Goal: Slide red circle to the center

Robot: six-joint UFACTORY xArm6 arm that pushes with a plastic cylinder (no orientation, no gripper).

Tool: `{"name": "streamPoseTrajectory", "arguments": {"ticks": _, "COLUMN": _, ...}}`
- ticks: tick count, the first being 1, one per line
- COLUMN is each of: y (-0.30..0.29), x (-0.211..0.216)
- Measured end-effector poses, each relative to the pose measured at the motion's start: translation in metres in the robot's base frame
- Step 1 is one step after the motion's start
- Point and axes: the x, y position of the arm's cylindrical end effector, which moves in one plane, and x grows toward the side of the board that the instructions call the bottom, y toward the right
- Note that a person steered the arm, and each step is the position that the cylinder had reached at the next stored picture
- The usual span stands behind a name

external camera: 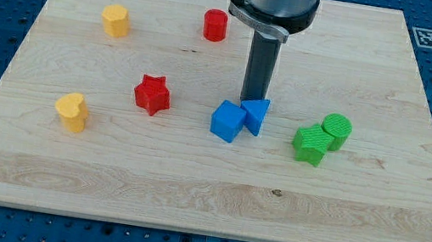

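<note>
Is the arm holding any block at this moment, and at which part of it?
Nothing is held. My tip only pushes; it stands just behind the blue triangle block, far from the red circle.

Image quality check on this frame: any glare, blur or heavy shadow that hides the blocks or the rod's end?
Camera view: even, soft light, no glare on the wooden board; blocks sharp, with faint short shadows; the red circle is crisp; my tip is in focus, just behind the blue blocks; the arm's upper body is cropped at the view's top.

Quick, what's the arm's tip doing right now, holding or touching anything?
My tip: holds nothing, sits just behind the blue triangle block, well away from the red circle.
</note>
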Motion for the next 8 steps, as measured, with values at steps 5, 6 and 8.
{"name": "streamPoseTrajectory", "arguments": {"ticks": 5, "y": 0.0, "x": -0.089}}
{"name": "streamPoseTrajectory", "arguments": {"ticks": 6, "y": -0.003, "x": -0.118}}
{"name": "streamPoseTrajectory", "arguments": {"ticks": 8, "y": -0.033, "x": -0.152}}
